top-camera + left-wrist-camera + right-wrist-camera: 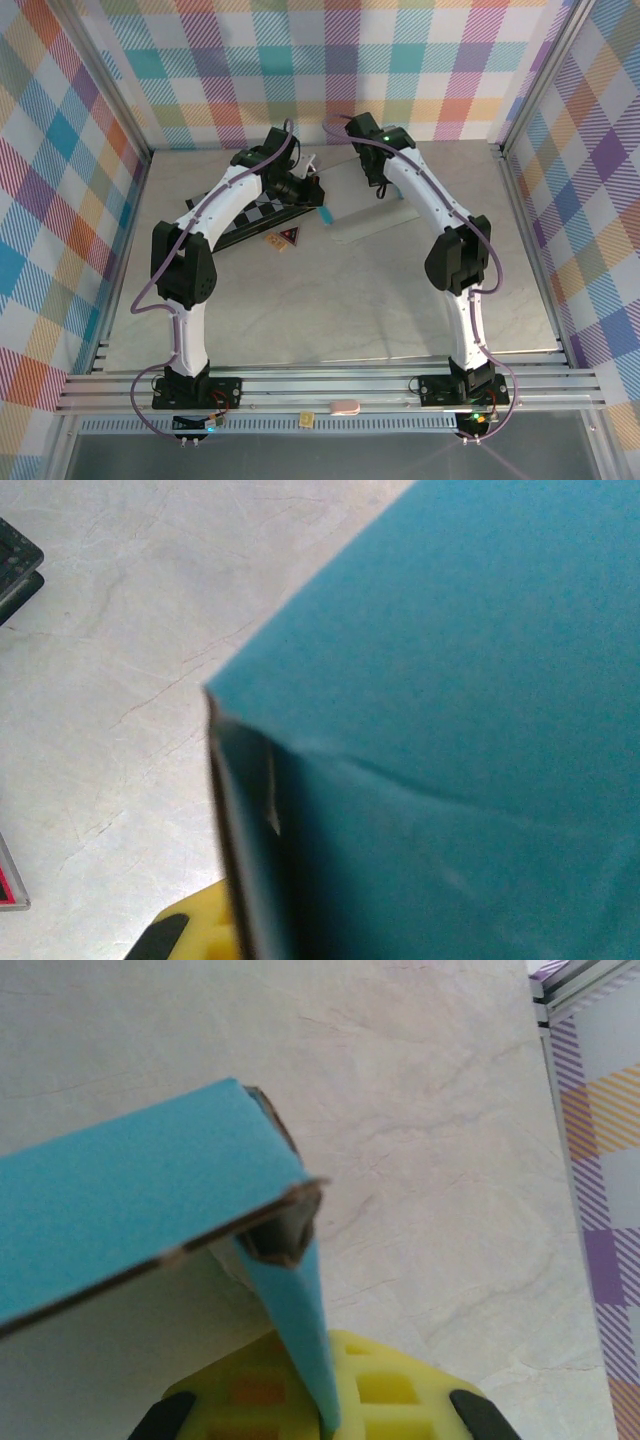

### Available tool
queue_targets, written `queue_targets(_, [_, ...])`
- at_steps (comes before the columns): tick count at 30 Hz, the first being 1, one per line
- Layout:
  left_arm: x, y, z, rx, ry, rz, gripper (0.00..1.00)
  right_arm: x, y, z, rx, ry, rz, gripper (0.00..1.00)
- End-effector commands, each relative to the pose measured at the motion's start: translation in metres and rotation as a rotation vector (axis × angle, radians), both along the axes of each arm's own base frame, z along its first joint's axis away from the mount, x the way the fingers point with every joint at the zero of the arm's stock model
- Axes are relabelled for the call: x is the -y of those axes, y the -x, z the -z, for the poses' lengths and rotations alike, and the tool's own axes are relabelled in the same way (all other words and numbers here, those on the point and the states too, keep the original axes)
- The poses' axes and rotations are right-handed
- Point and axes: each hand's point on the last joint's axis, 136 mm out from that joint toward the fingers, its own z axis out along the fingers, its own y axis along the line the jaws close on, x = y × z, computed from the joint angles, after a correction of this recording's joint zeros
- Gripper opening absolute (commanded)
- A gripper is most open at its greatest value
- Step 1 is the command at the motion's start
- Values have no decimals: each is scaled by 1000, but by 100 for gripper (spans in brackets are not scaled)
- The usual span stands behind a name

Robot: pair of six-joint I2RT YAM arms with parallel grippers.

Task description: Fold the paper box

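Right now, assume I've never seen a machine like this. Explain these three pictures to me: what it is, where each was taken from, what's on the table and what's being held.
This is a robot with two white arms, a left arm and a right arm, bolted at the near edge of a pale table. The wide picture comes from a camera above and behind them. In it, the left gripper and right gripper are apart near the far middle, with the box between them. The other two pictures come from a camera on each wrist, looking along that gripper. On the table lie a checkered board and a small dark triangular piece. Both grippers are shut on a teal paper box: the right pinches an end flap, the left an edge.
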Motion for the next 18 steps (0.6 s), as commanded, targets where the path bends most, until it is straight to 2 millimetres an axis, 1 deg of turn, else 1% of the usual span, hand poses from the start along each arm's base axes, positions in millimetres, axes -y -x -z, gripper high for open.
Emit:
queue_targets(1, [-8,-1,-19,0,21,-20,0,56,-2,-7,21,226,129,0])
queue_targets(6, [-7,0,-21,-1,26,-19,0,53,-3,-8,22,234,104,0])
queue_targets(9, [-7,0,-22,-1,30,-21,0,38,-2,0,-8,124,47,0])
queue_targets(11, [-7,0,-22,-2,34,-22,0,23,0,8,-50,-25,-1,0])
queue_targets(12, [-6,0,-23,0,37,-22,0,19,1,9,-61,-79,-11,4])
queue_targets(14, [-6,0,-23,-2,42,-25,0,8,2,9,-86,-209,-53,15])
queue_targets(16, [-5,0,-22,-4,46,-26,0,6,2,3,-83,-274,-58,23])
queue_targets(18, [-6,1,-21,-7,45,-27,0,8,3,-1,-81,-332,-56,28])
